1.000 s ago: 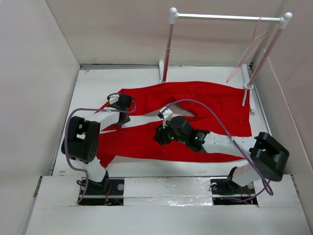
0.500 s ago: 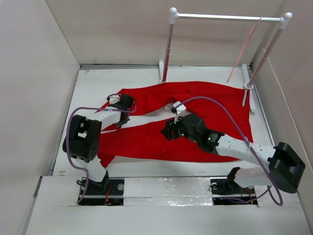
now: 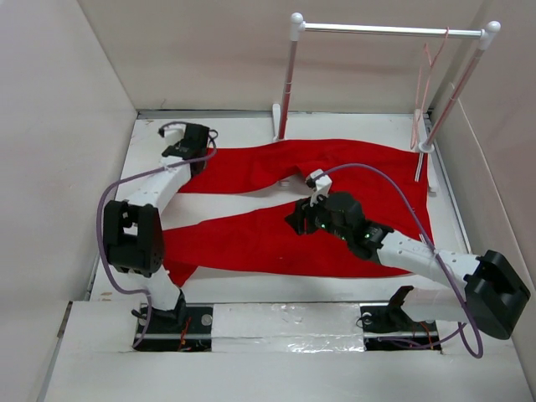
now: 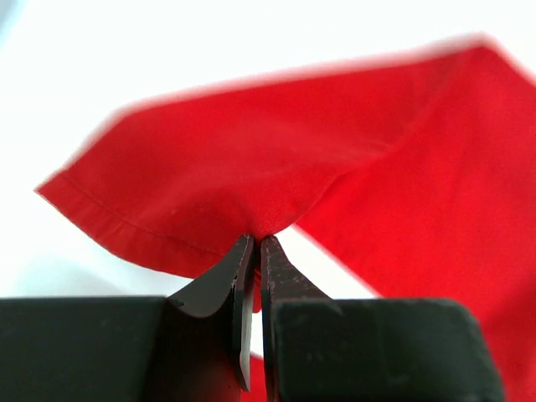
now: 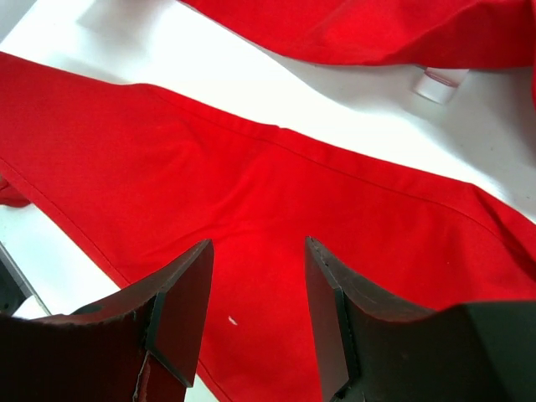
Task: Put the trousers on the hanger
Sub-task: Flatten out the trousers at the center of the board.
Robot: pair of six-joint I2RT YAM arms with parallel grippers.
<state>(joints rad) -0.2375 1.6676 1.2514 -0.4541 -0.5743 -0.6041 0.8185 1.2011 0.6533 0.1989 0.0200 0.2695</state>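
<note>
Holding our right pincer [image 5: 255, 276] wide apart, we hover just above the near leg of the trousers [image 5: 251, 193]. Farther back, our left pincer [image 4: 256, 243] is squeezed tight on the far leg's edge. Far beyond the right pincer, the hanger [image 3: 423, 84] hangs on the rack [image 3: 385, 30].

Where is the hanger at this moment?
In the top view, the hanger hangs at the far right, from the right end of the rack bar, beside its right post.
</note>
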